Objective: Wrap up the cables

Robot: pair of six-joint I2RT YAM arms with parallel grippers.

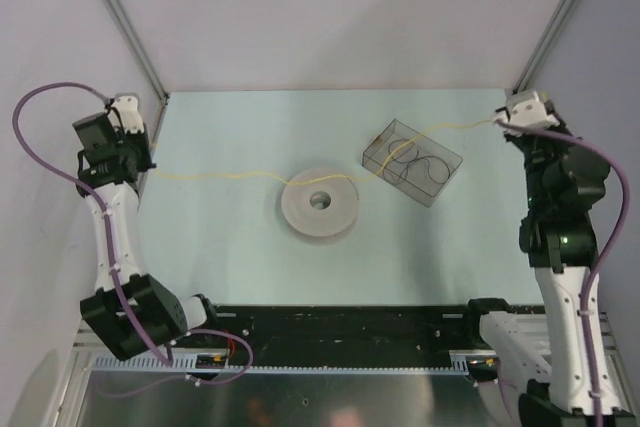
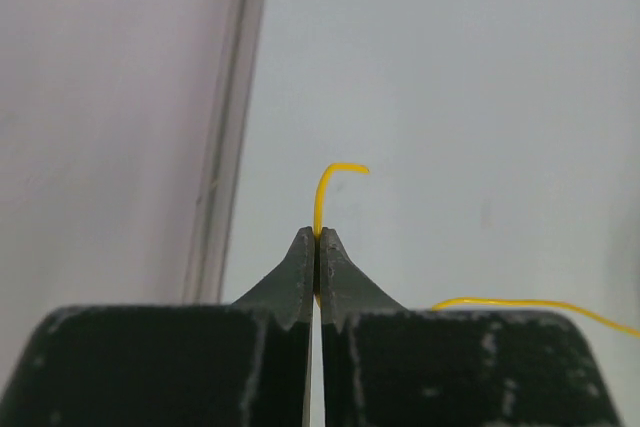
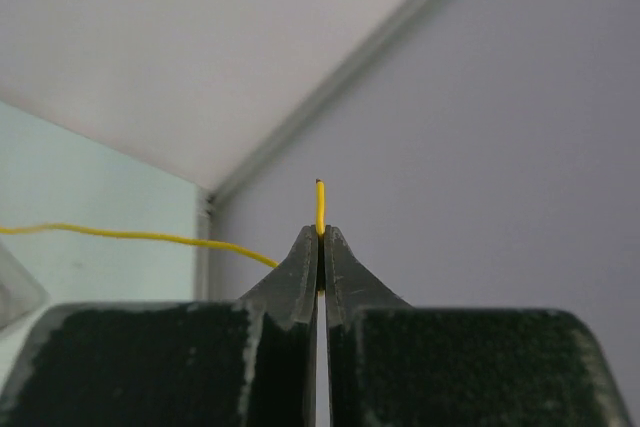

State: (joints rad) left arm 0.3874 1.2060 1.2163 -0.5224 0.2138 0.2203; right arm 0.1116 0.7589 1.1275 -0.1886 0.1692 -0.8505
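Winding the yellow cable: both ends pinched, spool not yet used

Nearest to the arm bases, on the pale table [image 1: 230, 267], the white spool [image 1: 320, 203] lies flat with its hole upward. The cable [image 1: 230, 176] passes over the far part of its top face, so it seems to rest on the spool but is not wound around it. A little farther, to the right, stands a clear box [image 1: 412, 161] with thin dark wire loops inside. The cable crosses it on the way to the right arm. Farthest, near the two back corners, the left gripper [image 2: 317, 237] and the right gripper [image 3: 320, 232] each have the fingers closed on one end of the cable. A short yellow tip stands out beyond the fingertips.

I judge that the step in hand is to pull the cable out straight between the grippers. Both pinches must be firm, because such a thin wire may slip out. The two ends should move apart until the cable is taut. The line should also be lifted clear of the box, or it may drag it.
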